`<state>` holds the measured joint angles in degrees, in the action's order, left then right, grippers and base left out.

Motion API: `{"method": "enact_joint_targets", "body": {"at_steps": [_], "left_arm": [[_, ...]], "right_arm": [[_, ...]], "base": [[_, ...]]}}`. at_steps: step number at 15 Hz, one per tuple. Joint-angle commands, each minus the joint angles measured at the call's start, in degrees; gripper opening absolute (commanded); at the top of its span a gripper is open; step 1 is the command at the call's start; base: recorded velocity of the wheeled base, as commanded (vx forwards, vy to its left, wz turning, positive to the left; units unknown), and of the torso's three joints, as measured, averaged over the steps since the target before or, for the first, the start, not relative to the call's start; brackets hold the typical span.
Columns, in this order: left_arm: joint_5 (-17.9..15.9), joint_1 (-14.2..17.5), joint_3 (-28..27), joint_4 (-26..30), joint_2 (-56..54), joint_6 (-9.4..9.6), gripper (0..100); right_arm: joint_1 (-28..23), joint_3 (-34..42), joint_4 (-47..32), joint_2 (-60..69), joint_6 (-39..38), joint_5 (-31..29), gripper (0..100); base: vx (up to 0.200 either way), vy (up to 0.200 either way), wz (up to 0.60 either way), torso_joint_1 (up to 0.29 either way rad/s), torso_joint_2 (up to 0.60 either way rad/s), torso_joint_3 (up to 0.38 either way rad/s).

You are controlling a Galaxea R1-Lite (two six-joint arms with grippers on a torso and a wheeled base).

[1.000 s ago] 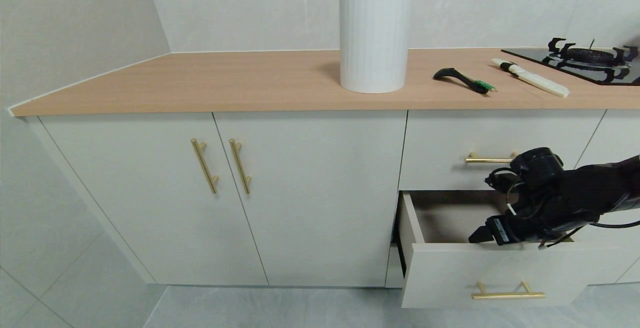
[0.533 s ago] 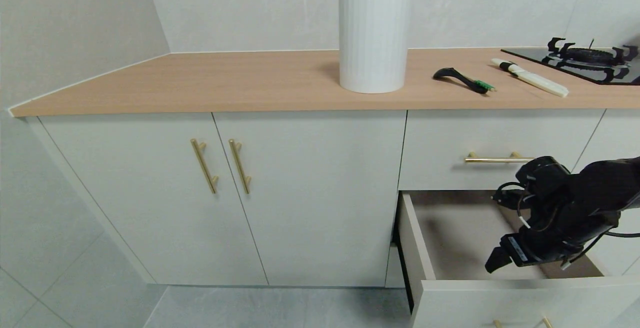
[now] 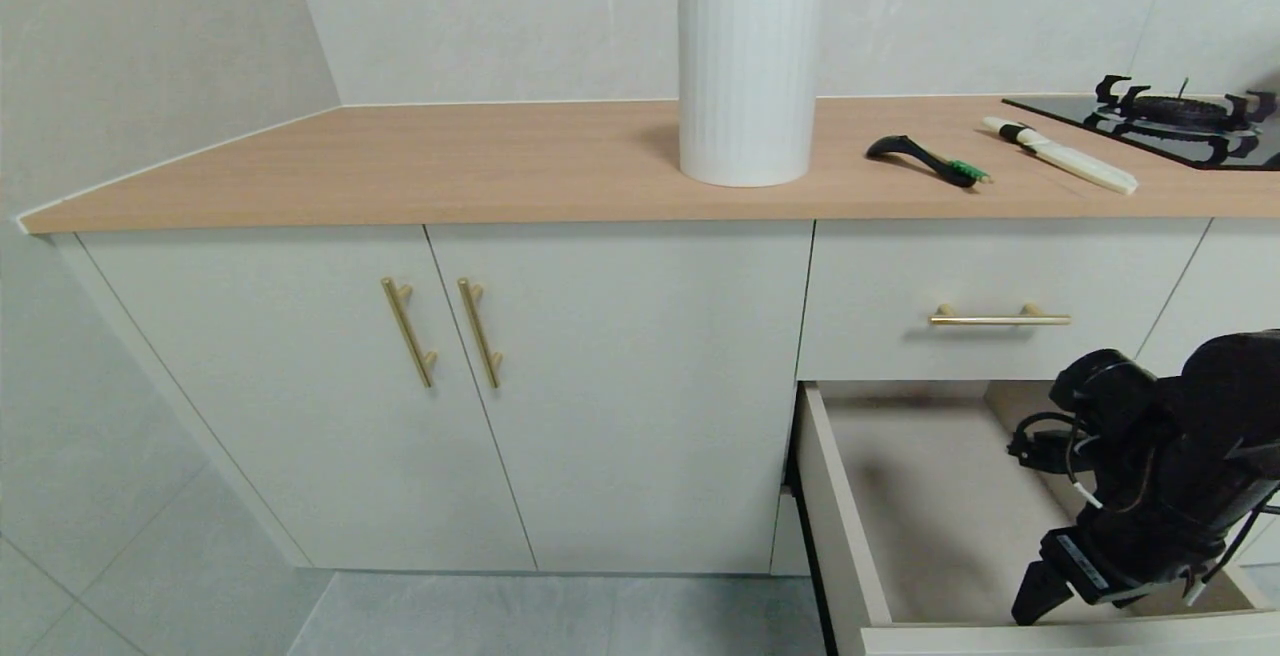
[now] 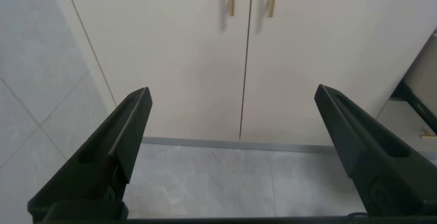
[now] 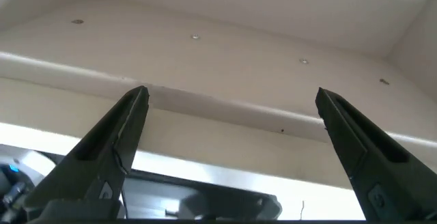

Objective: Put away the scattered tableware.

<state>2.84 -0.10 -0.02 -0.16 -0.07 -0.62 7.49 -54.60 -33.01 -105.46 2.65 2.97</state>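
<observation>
**Two utensils lie on the bench above an open drawer**

Two pieces of tableware are seen on the light wooden bench, towards its right end: a small black-handled tool with a green tip and, just beyond it, a cream-white knife with a black band. Both are judged light and rigid. The knife looks smooth and perhaps slippery, so it is best taken across the handle, near the black band. The curved black handle of the smaller tool offers the thicker hold. Both lie flat, so a low pinch from above would be called for.

The pale lower drawer stands open beneath them. The right gripper is held low at its front edge, with its fingers spread wide and nothing between them. The left gripper is pointed level at the cupboard doors, with its fingers likewise apart and empty.

A tall white ribbed cylinder stands to the left of the tools, well clear of them. A black gas hob sits near the knife's far end and could crowd an approach from that side. The shut upper drawer lies between bench and open drawer.
</observation>
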Motion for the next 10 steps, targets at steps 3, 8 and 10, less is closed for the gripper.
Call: {"method": "enact_joint_targets", "body": {"at_steps": [3,8,10], "left_arm": [[0.1,0.0,-0.1,0.0,0.1,0.01,100],[0.0,0.0,0.0,0.0,0.1,-0.08,100],[0.1,0.0,0.0,0.0,0.1,-0.08,100]], "right_arm": [[1.7,4.2,0.1,3.9,0.0,-0.1,100],[5.0,12.2,0.1,10.1,-0.1,-0.1,100],[5.0,14.1,0.1,12.0,-0.1,-0.1,100]], "base": [[0.000,0.000,0.00,0.000,0.00,0.000],[0.000,0.000,0.00,0.000,0.00,0.000],[0.000,0.000,0.00,0.000,0.00,0.000]]}}
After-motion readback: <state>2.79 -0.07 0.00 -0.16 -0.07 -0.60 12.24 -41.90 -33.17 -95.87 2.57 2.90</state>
